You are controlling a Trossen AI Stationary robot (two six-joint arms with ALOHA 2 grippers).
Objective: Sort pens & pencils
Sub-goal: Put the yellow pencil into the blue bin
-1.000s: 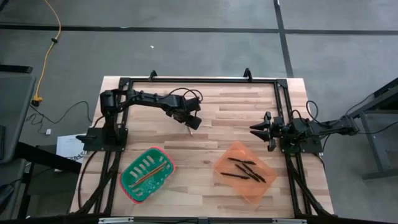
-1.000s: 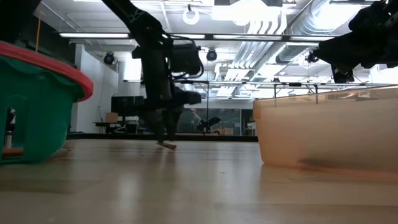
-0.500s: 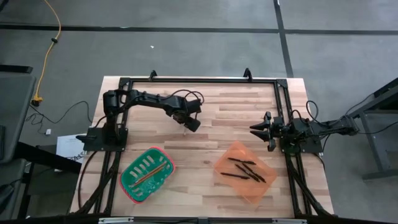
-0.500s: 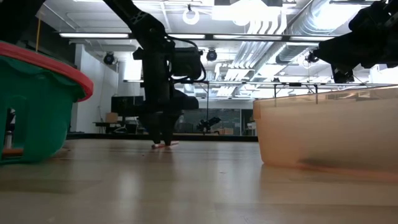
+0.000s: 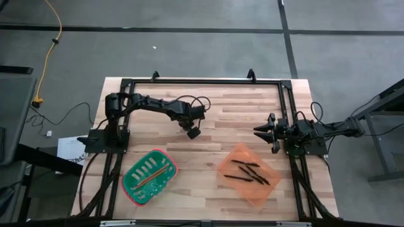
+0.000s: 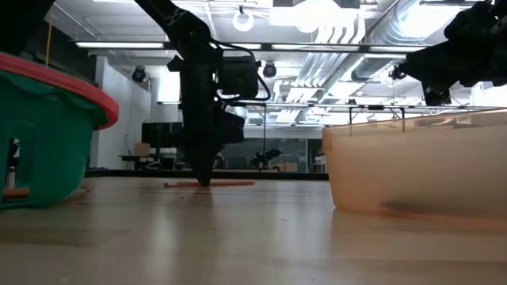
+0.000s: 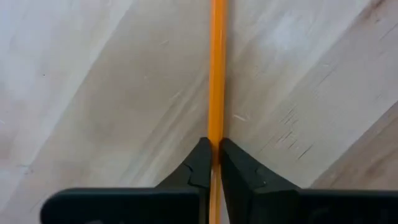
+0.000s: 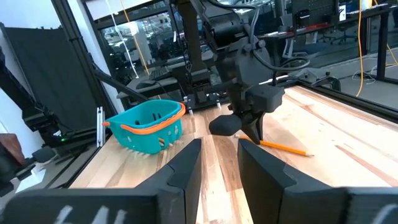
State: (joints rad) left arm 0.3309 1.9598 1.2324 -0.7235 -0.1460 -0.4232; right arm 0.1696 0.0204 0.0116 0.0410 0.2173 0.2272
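An orange-yellow pencil (image 7: 216, 74) lies flat on the wooden table (image 5: 240, 107), left of its middle. My left gripper (image 5: 192, 132) stands over it, shut on it. A green basket (image 5: 128, 171) with a red rim sits at the near left and holds another pencil (image 5: 153, 177). Several black pens (image 5: 247, 171) lie in the orange bin (image 5: 228, 156) at the near right. My right gripper (image 5: 257, 131) waits open at the table's right side with nothing between its fingers (image 8: 186, 165). My left gripper pinches the pencil's shaft (image 7: 216, 134) between its two fingertips (image 7: 200, 160), one on each long side. The fingers come from above, pointing down. In the low view the pencil (image 6: 230, 184) lies level on the tabletop, sticking out to both sides of the gripper (image 6: 204, 179).
A black frame (image 5: 202, 81) runs along the table's far, left and right edges. Bare wood lies between the basket and the bin. In the low view the basket wall (image 6: 47, 134) and the bin wall (image 6: 412, 166) stand close at either side.
My left gripper has come down to the table, shifted a little toward the near edge, and shut on the pencil. In the low view the pencil showed as a short stub below the fingers; now it shows as a long line across.
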